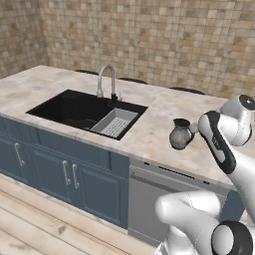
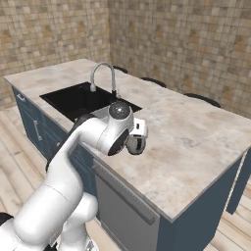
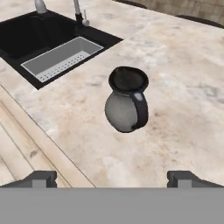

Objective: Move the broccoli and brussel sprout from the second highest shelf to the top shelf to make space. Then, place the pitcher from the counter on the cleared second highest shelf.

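The two-finger gripper (image 3: 112,177) stood with its dark tips wide apart and nothing between them, poised over the front edge of the long beige-pink marbled stone bench (image 3: 183,109). Just beyond the tips, the small rounded grey-beige ceramic pitcher (image 3: 127,105) stood upright on the bench, apart from the gripper, its dark rim up and its dark side handle on the right as seen from the camera on the hand. From the left base view the pitcher (image 1: 180,134) sat near the front edge of the bench (image 1: 149,132), to the right of the sink, with the white arm's hand close beside it. Farther along, the black sink (image 1: 74,109) was set into the bench, a pale grey perforated tray (image 1: 114,123) in its right part. The curved chrome tap (image 1: 106,79) rose at the sink's back edge. Dark blue cabinets (image 1: 60,169) ran below the bench.
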